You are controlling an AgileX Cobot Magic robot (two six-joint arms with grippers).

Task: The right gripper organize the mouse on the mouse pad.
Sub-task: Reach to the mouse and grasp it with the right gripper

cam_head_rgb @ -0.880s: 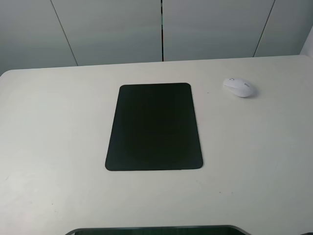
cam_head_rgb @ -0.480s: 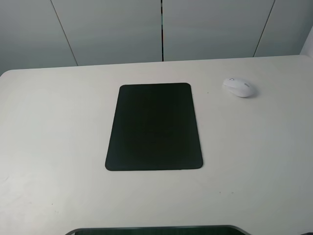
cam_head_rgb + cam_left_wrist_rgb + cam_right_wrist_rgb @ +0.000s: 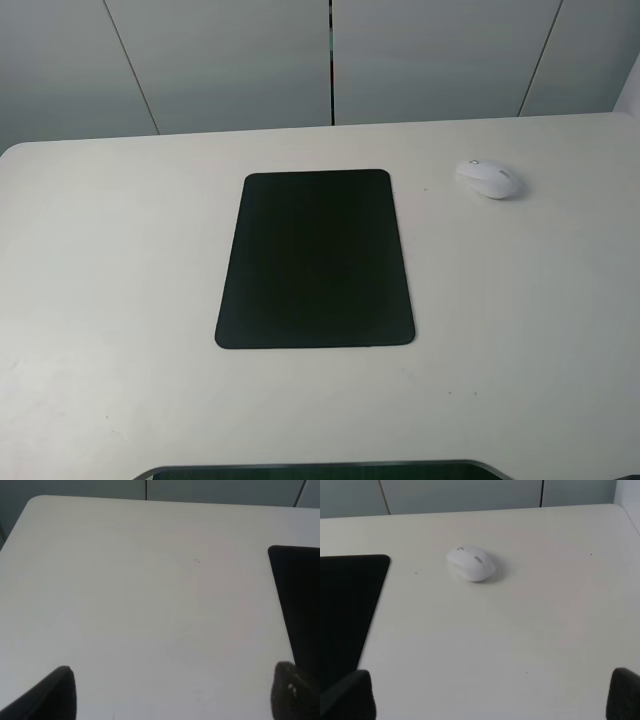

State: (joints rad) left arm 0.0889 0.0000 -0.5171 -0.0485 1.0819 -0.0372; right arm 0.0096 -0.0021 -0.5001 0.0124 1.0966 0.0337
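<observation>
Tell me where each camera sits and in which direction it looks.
Exterior high: above the near side of the table, looking down at the mouse pad and the mouse, toward the grey wall; no arm shows.
Left wrist: on the left arm, facing the table's far edge past the open left end effector.
Right wrist: on the right arm, facing the mouse past the open right end effector.
Shared: all show the mouse pad; exterior high and right wrist show the mouse.
</observation>
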